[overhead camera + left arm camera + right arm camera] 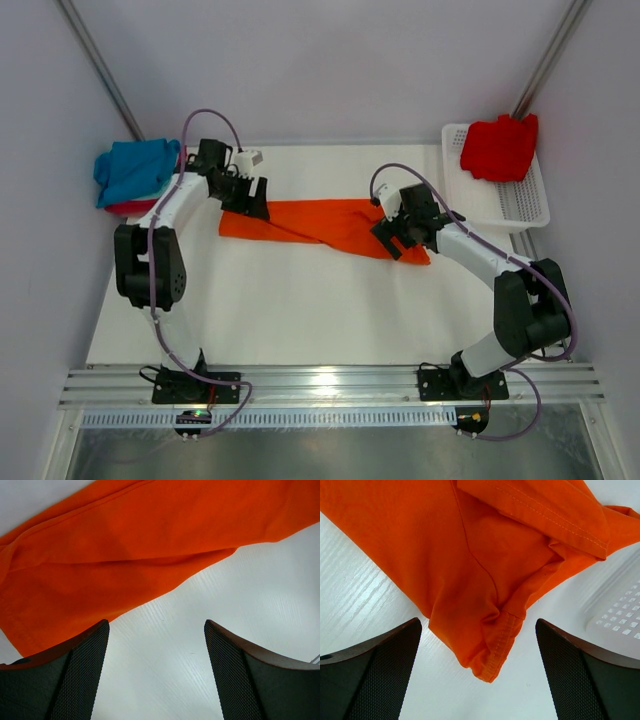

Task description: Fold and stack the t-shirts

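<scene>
Folded stack (135, 172): a teal-blue t-shirt on top of a pinkish one, set at the far-left edge of the tabletop (300, 310), probably where finished folds are collected.
Left claw (156, 623): open and empty, low beside the left end of the orange cloth, seemingly placed to pinch that edge.
Orange t-shirt (320, 225): lies in a long, partly folded band across the middle, between both arms.
Right claw (478, 621): spread wide and empty, over the bunched right hem.
Basket (525, 205): white mesh at far right, with the red t-shirt (500, 148) heaped in it, apparently waiting its turn.
</scene>
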